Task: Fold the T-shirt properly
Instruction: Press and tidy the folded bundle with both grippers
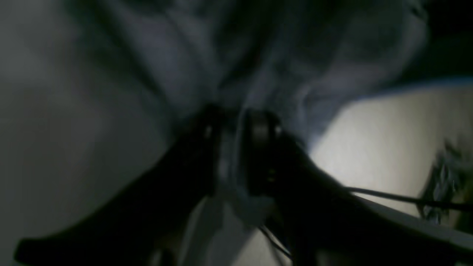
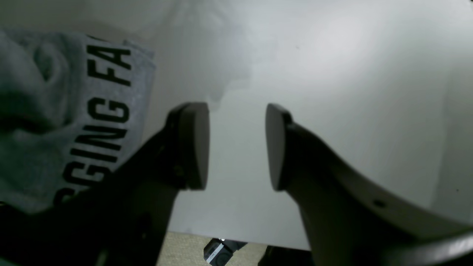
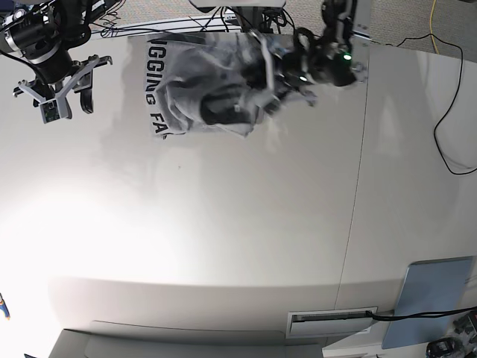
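a wide white table (image 3: 223, 246) fills the room's middle, with a seam running down its right part and a bright glare on its left. black and yellow cables (image 3: 447, 89) trail over grey carpet (image 3: 417, 19) beyond it. a pale blue panel (image 3: 428, 302) sits at the near right corner.

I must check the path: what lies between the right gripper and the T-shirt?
Only bare white table lies between the right gripper and the T-shirt, shown in the base view.

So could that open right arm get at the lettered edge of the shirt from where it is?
Probably yes. The right gripper hangs with jaws open, empty, above bare table, and the T-shirt with its lettered edge lies just beside it with nothing between. The left gripper grips the far side.
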